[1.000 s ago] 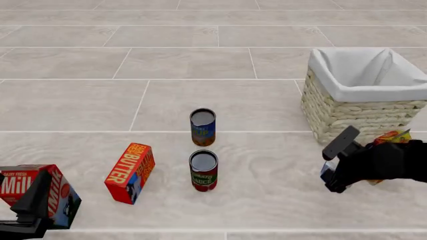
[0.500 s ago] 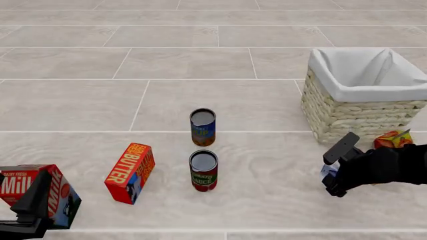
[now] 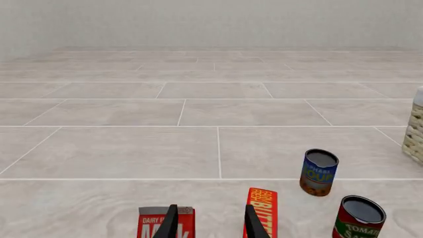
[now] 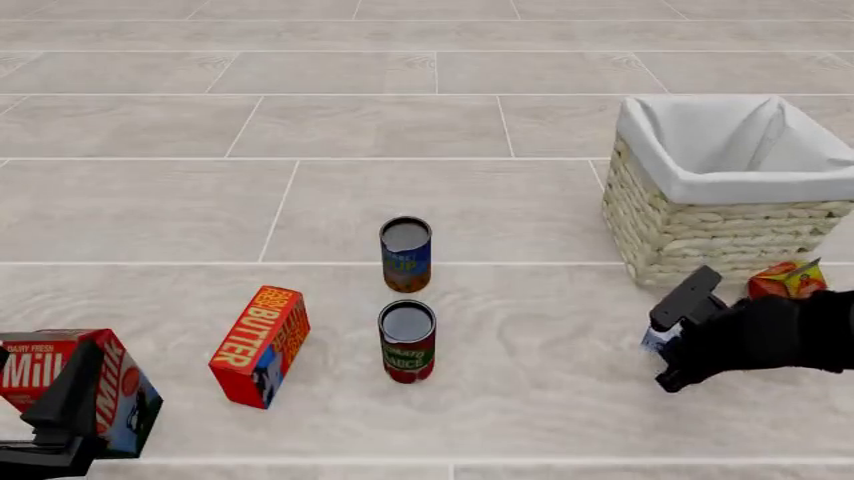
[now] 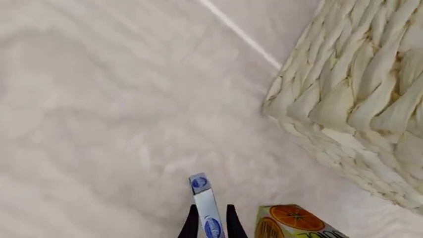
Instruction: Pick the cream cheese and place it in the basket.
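The cream cheese [image 5: 206, 210] sits edge-on between the two fingers of the right gripper [image 4: 671, 343], which are clamped on its thin sides. Its long axis runs out along the fingers and past their tips, as the right wrist view shows. In the front view only a sliver of light blue [image 4: 654, 340] shows at the gripper's near side, and the box appears to hang just above the table [image 4: 534, 400], though that cannot be told for sure.

The basket [image 4: 727, 190] lies forward and a little to the right of this gripper, close by, with its woven wall [image 5: 357, 104] filling the wrist view beside the box. The coming move likely calls for a lift above the cloth-lined rim, then a short carry forward over the opening. The wall itself is the main obstacle.

The orange juice carton [image 4: 785, 279] stands just beside the right arm, against the basket's near corner, and could be knocked.

The left gripper [image 3: 208, 225] is parted and holds nothing, far off near the milk carton [image 4: 80, 385] and butter box [image 4: 260, 345]. Two cans, the tomato one [image 4: 407, 342] nearer and the blue one [image 4: 406, 254] behind it, stand mid-table, well clear of the path.
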Controlling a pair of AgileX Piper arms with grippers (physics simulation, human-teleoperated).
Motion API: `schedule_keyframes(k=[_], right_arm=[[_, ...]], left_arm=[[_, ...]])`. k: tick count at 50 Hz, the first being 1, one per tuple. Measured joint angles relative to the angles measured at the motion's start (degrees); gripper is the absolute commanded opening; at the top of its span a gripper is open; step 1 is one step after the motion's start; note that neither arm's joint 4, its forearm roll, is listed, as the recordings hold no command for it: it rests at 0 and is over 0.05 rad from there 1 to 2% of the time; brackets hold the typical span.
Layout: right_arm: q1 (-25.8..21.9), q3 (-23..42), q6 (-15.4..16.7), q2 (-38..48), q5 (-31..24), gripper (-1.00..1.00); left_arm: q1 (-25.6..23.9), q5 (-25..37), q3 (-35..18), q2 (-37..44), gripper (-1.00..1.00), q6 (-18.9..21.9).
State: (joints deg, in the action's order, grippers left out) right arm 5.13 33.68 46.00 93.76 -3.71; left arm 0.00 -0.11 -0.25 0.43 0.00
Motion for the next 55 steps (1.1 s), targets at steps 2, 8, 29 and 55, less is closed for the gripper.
schedule_keyframes(k=[2,8,29,55], right_arm=[[-0.06,-0.21,0.67,0.11,0.73,-1.0],[-0.23,-0.95,1.9,0.53,2.78,-1.0],[-3.4,-4.24,0.43,-2.12,3.48,-1.0],[-5.59,-6.9,-4.43,-20.6,-5.3,-1.0]], left_arm=[[0.0,0.0,0.0,0.0,1.0,0.0],[0.0,0.0,0.0,0.0,1.0,0.0],[0.0,0.0,0.0,0.0,1.0,0.0],[0.0,0.0,0.0,0.0,1.0,0.0]])
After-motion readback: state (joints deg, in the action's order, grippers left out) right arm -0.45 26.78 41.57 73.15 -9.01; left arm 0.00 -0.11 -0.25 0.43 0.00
